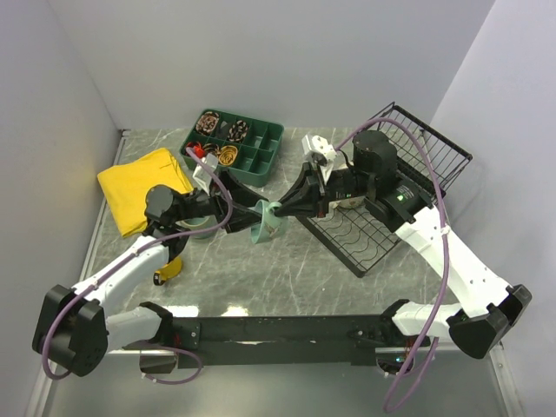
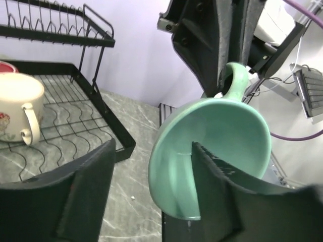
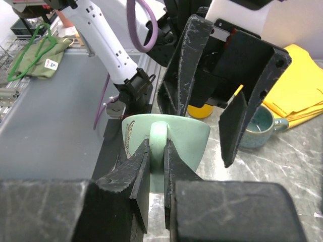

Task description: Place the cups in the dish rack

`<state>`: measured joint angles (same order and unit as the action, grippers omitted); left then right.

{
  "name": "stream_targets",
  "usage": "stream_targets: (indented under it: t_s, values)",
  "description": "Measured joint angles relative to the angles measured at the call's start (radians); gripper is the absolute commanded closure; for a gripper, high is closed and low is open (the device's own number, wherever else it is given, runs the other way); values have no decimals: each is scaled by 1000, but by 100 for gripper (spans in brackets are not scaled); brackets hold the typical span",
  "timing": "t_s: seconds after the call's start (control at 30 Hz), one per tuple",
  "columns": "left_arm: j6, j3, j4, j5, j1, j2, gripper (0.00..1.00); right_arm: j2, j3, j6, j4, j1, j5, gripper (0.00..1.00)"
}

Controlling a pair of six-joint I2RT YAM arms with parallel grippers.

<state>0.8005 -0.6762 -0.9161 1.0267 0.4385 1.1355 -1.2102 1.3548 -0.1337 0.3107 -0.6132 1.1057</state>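
Note:
A pale teal mug (image 1: 264, 222) hangs in the air over the table's middle, between both grippers. My right gripper (image 3: 157, 147) is shut on its handle (image 3: 157, 137); it also shows in the top view (image 1: 283, 208). My left gripper (image 2: 151, 151) is open, with one finger (image 2: 217, 186) inside the mug (image 2: 212, 136) and the other finger (image 2: 86, 191) well clear outside. The black dish rack (image 1: 369, 248) lies at the right and holds a cream mug (image 2: 17, 108) and a red mug (image 2: 4, 66). A grey-green mug (image 3: 260, 126) and a yellow mug (image 3: 202, 110) stand on the table under the left arm.
A dark green compartment tray (image 1: 233, 146) with small items stands at the back centre. A yellow cloth (image 1: 143, 187) lies at the left. The rack's raised wire basket end (image 1: 434, 148) is at the back right. White walls close in on the left, back and right.

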Motion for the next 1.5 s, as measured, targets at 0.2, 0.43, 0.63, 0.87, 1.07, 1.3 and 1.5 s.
stream_targets:
  t_s: [0.2,0.43,0.63,0.87,1.07,1.3,1.5]
  values:
    - [-99,-27,183,-10,-1,-36,4,18,-1,-8,27,42,-2,100]
    - [-344,-121,549,-119,-16,-190,4,98,-3,-153,203,103,-68,100]
    - [-515,-153,805,-307,-21,-354,4,112,78,-459,566,114,-284,100]
    - [-590,-136,970,-455,-21,-565,4,82,93,-722,820,122,-659,100]
    - [-605,-85,1038,-502,-21,-660,4,14,71,-900,892,127,-946,100]
    - [-622,-59,1098,-531,-21,-687,4,-55,-105,-1154,864,182,-1160,100]
    - [-632,-35,1109,-542,-21,-706,4,-61,-218,-1345,762,259,-1247,100]
